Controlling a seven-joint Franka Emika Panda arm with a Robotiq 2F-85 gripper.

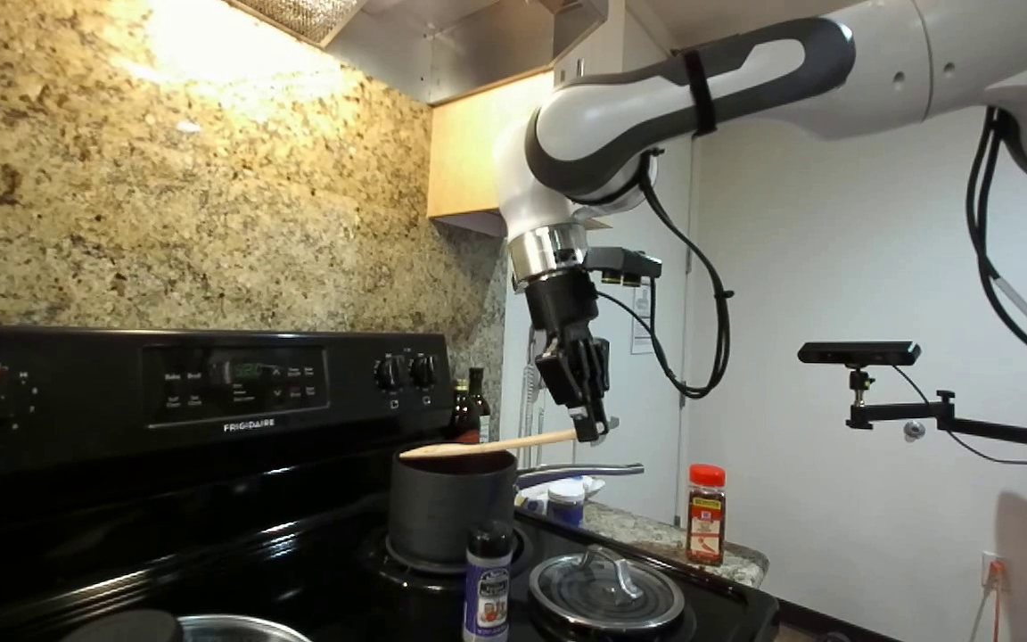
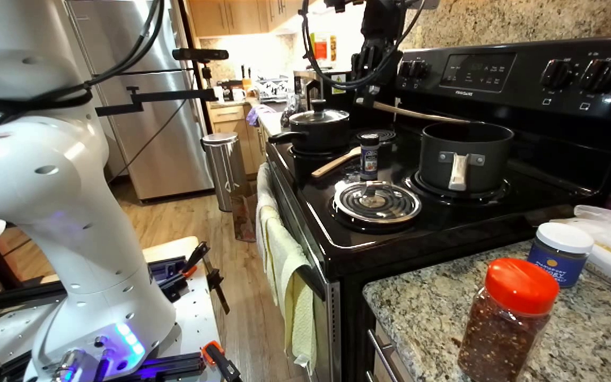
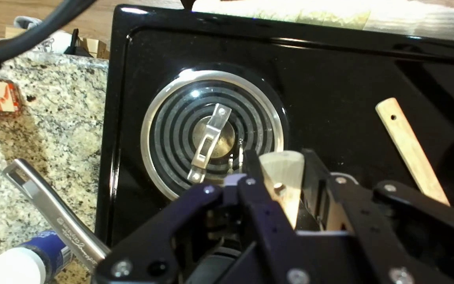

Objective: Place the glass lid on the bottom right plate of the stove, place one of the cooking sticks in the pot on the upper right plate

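Pale wooden cooking stick, holed end pinched by gripper, tilted over dark pot, clear glass lid, metal-rimmed, set on coil burner

Glass lid lies on a coil plate of the black stove; from its centre: at four o'clock, gripper clasping wooden cooking stick; at three, second cooking stick; at eight, metal handle and white-capped jar
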